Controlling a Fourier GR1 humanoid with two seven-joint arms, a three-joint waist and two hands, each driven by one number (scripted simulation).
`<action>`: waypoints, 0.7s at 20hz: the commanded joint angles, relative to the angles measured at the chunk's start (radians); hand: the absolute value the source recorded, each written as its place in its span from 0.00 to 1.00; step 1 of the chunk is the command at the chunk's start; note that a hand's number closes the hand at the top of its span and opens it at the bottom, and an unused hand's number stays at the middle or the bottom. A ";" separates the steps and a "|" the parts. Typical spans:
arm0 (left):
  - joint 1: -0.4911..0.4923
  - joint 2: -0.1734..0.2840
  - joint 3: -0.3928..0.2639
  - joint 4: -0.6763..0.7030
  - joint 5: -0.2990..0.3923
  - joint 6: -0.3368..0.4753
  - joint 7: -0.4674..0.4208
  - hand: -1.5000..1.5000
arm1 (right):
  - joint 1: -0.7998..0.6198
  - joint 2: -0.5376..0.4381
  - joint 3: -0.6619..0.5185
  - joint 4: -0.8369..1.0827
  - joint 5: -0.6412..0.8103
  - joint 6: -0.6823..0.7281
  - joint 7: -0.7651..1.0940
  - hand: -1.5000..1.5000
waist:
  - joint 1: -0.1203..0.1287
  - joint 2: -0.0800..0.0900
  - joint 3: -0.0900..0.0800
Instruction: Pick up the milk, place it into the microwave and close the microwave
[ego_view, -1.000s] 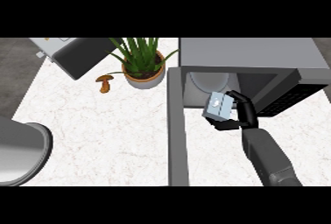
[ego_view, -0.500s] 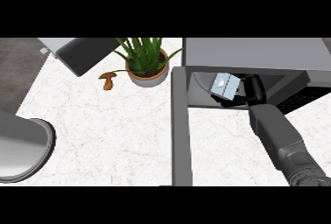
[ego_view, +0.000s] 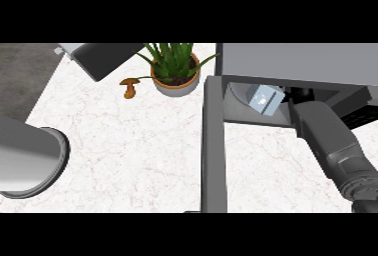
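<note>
one milk carton (ego_view: 266, 99) inside one open microwave (ego_view: 295, 62), right hand (ego_view: 299, 95) beside it.
near: one grey forearm (ego_view: 334, 145), one open microwave door (ego_view: 214, 150), one grey pot (ego_view: 26, 160). farther: right hand mostly hidden in cavity, finger state cannot be told; one potted plant (ego_view: 176, 70), one brown mushroom (ego_view: 130, 88).

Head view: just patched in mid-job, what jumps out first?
The right forearm reaches deep into the open microwave at upper right, with the milk carton tilted inside its cavity; the right hand is mostly hidden in there. The microwave door stands open down the middle, and a potted plant sits left of it.
</note>
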 joint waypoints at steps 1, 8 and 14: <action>-0.020 0.031 0.003 0.010 -0.001 0.007 0.010 0.00 | -0.037 -0.042 -0.005 0.014 0.008 -0.074 0.040 1.00 | 0.024 0.012 0.000; -0.069 0.060 -0.006 0.034 0.000 0.014 0.011 0.00 | -0.053 -0.085 -0.020 0.033 0.003 -0.099 0.061 1.00 | 0.041 0.023 0.001; -0.098 0.063 -0.027 0.044 -0.010 0.022 0.015 0.00 | -0.059 -0.100 -0.032 0.033 -0.009 -0.142 0.057 1.00 | 0.057 0.038 0.002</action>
